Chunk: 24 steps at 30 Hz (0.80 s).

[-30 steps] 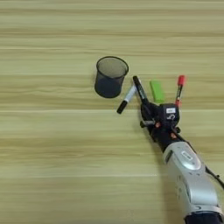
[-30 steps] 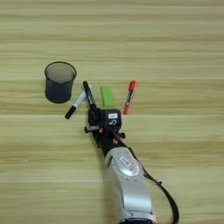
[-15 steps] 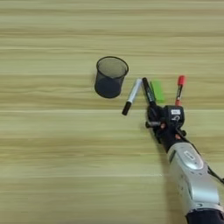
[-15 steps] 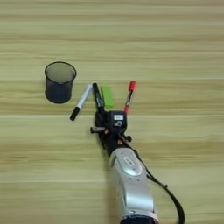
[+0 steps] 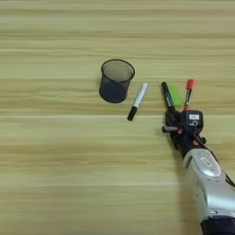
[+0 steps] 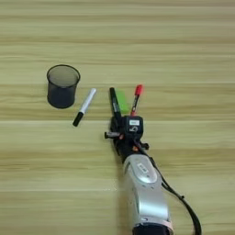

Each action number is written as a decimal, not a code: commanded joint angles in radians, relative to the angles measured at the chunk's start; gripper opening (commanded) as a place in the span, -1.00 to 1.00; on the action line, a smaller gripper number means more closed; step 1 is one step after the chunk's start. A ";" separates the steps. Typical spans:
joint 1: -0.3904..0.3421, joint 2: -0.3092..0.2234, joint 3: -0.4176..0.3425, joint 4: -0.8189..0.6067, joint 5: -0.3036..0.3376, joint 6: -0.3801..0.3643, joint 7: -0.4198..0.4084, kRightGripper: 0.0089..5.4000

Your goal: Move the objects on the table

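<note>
Centrally on the worktop (image 5: 55, 174) stands a black mesh cup (image 5: 115, 81), upright, mouth open, and everything else lies to its right. Just right of the cup, apart from it, the white marker (image 5: 137, 101) lies slanted, its black cap pointing down and toward the cup's base. Further right the black marker (image 5: 167, 96) lies nearly straight up and down, with the green block (image 5: 175, 93) touching or just beside its right flank. Right of the block, the red marker (image 5: 188, 93) lies with its red cap at the far end.

The right gripper (image 5: 174, 120) sits at the near end of the black marker, silver forearm (image 5: 206, 183) running off toward the bottom right corner. Whether the fingers are closed on the marker or only over it I cannot tell.

Left of the cup the worktop is bare to the edge, likewise above it and along the whole near strip left of the forearm. No worktop edge shows.
</note>
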<state>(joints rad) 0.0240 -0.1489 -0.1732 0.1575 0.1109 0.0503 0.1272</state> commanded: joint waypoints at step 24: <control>0.008 -0.021 0.024 -0.087 -0.076 -0.137 -0.007 0.26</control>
<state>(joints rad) 0.0638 -0.1500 -0.1507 0.1379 0.0592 -0.0206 0.1385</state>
